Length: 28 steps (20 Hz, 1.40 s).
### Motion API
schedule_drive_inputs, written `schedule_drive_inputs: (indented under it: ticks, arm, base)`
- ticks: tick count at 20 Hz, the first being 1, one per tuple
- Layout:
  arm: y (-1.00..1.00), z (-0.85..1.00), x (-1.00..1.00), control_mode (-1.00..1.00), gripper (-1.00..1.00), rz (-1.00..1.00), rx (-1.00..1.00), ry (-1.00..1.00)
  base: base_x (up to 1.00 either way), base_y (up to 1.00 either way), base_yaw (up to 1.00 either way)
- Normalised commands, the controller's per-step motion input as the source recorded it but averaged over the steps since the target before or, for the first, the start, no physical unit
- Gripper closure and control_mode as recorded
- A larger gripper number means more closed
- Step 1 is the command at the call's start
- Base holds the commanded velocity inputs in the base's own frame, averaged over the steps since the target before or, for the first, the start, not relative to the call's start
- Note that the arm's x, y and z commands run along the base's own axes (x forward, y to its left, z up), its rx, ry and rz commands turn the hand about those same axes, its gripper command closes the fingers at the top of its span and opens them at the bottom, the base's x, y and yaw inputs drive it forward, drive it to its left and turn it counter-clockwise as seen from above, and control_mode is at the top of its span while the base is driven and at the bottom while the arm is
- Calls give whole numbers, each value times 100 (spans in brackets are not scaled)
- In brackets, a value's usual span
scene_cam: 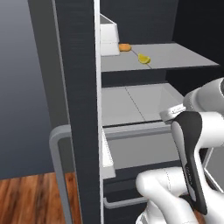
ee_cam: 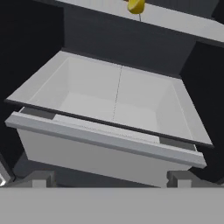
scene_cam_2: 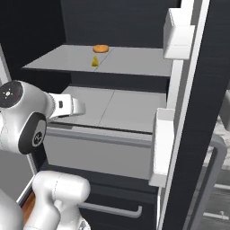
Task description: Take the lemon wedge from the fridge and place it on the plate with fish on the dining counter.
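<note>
The fridge (scene_cam: 78,87) stands open in front of me. The lemon wedge (scene_cam: 144,58) (scene_cam_2: 95,62), tiny and bright yellow, lies on the grey upper shelf (scene_cam: 175,54) near the middle of its front. In the hand view the lemon wedge (ee_cam: 136,5) sits at the top edge, above a wide grey bin (ee_cam: 118,100). My gripper (ee_cam: 111,179) is open and holds nothing; its two grey fingertips (ee_cam: 41,178) stand far apart. The hand (scene_cam_2: 67,105) hovers at bin height, below and in front of the wedge. The plate with fish and the dining counter are out of view.
A flat round orange item (scene_cam: 124,47) (scene_cam_2: 100,48) lies behind the wedge on the same shelf. White door bins (scene_cam: 108,39) (scene_cam_2: 177,38) (scene_cam_2: 162,143) hang on the open doors at either side. A grey door handle (scene_cam: 59,166) juts out at the left, and a lower drawer handle (scene_cam_2: 112,209) sits below.
</note>
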Motion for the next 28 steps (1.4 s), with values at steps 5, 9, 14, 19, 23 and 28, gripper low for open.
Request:
schedule_drive_inputs:
  ticks: [5, 9, 14, 19, 23, 28]
  arm:
    - [0, 0, 0, 100, -100, 0, 0, 0]
    - [0, 8, 8, -100, -100, -1, 0, 1]
    - [1, 93, -1, -100, -100, -6, 0, 0]
    - [0, 100, -1, -100, -100, -5, 1, 0]
    - [-2, 64, 3, -100, -100, 5, 20, 0]
    - [0, 1, 19, -100, -100, 1, 3, 1]
  base:
    - [59, 3, -7]
    - [50, 0, -6]
    - [0, 0, 0]
    - [0, 0, 0]
    - [0, 0, 0]
    - [0, 0, 0]
